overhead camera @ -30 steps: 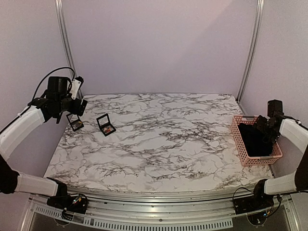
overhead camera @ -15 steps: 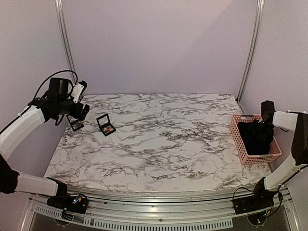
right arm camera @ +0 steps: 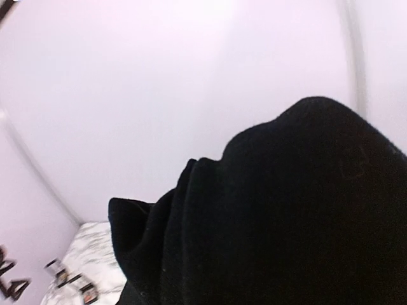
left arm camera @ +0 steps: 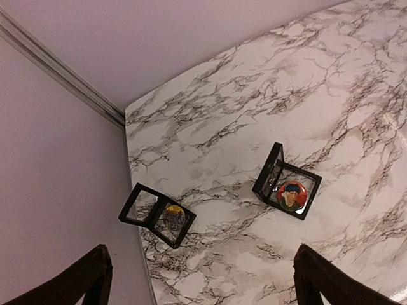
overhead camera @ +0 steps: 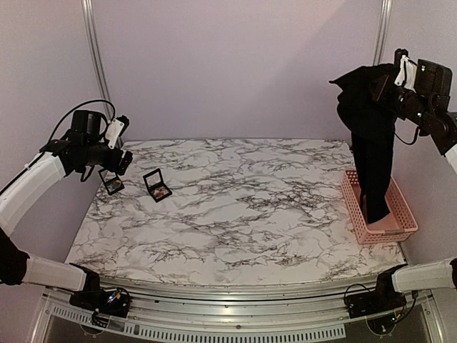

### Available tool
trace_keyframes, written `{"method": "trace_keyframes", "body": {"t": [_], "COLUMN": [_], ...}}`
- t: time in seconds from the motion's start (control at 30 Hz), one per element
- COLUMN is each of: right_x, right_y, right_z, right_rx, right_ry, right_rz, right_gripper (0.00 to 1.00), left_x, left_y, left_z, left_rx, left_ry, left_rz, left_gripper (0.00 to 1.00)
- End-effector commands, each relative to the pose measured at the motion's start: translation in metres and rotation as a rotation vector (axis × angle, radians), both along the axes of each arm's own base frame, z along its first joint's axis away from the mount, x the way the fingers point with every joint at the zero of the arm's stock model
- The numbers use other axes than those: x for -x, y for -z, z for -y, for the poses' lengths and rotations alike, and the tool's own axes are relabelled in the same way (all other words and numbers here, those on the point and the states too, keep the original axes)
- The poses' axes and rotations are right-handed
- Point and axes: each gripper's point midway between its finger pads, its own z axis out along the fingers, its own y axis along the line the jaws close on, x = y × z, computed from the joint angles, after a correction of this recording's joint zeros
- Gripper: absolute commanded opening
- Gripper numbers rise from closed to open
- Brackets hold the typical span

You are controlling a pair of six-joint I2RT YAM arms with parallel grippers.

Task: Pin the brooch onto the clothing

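The clothing (overhead camera: 373,136), a black garment, hangs bunched from my right gripper (overhead camera: 389,80), which is shut on its top high above the table's right side. Its lower end still dips into the pink basket (overhead camera: 355,209). In the right wrist view the black clothing (right arm camera: 280,216) fills the lower right and hides the fingers. Two open black display boxes lie at the table's far left. One holds a red-and-blue portrait brooch (left arm camera: 292,194) (overhead camera: 160,190), the other a yellow-and-grey brooch (left arm camera: 169,216) (overhead camera: 114,186). My left gripper (left arm camera: 203,293) (overhead camera: 118,161) hovers open above them, holding nothing.
The marble table (overhead camera: 250,207) spreads between the boxes and the basket. A lilac wall with metal posts (overhead camera: 94,64) closes the back and sides. The basket stands at the table's right edge.
My right gripper shut on the clothing in the basket and rose high, pulling the garment up until it hangs. The left arm shifted only slightly above the boxes.
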Motion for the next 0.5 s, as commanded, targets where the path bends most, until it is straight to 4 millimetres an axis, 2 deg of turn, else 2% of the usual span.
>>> {"method": "trace_keyframes", "body": {"t": [0.0, 0.07, 0.1, 0.17, 0.2, 0.27, 0.33, 0.4, 0.47], "right_x": [0.038, 0.077, 0.094, 0.112, 0.112, 0.104, 0.082, 0.050, 0.008], "right_y": [-0.047, -0.067, -0.077, -0.093, -0.095, -0.093, -0.078, -0.049, 0.007], "right_z": [-0.153, -0.206, -0.221, -0.234, -0.239, -0.244, -0.248, -0.250, -0.249], "right_rx": [0.032, 0.008, -0.008, -0.043, -0.073, -0.104, -0.134, -0.164, -0.177], "right_ry": [-0.637, -0.927, -1.018, -1.121, -1.148, -1.150, -1.091, -0.976, -0.811], "right_rz": [0.192, 0.306, 0.360, 0.440, 0.430, 0.406, 0.341, 0.233, 0.067], "right_gripper": [0.00, 0.00, 0.00, 0.00, 0.00, 0.00, 0.00, 0.00, 0.00], "left_x": [0.001, 0.003, 0.004, 0.005, 0.004, 0.004, 0.003, 0.001, -0.002], "left_y": [-0.007, -0.012, -0.014, -0.016, -0.017, -0.018, -0.020, -0.022, -0.022], "left_z": [-0.004, -0.007, -0.008, -0.010, -0.011, -0.011, -0.011, -0.009, -0.006], "left_rx": [-0.031, -0.043, -0.049, -0.061, -0.067, -0.068, -0.065, -0.059, -0.048], "left_ry": [0.000, -0.007, -0.009, -0.010, -0.014, -0.015, -0.015, -0.010, 0.000], "left_rz": [-0.004, 0.005, 0.009, 0.012, 0.014, 0.014, 0.019, 0.022, 0.021], "left_gripper": [1.00, 1.00, 1.00, 1.00, 1.00, 1.00, 1.00, 1.00, 1.00]}}
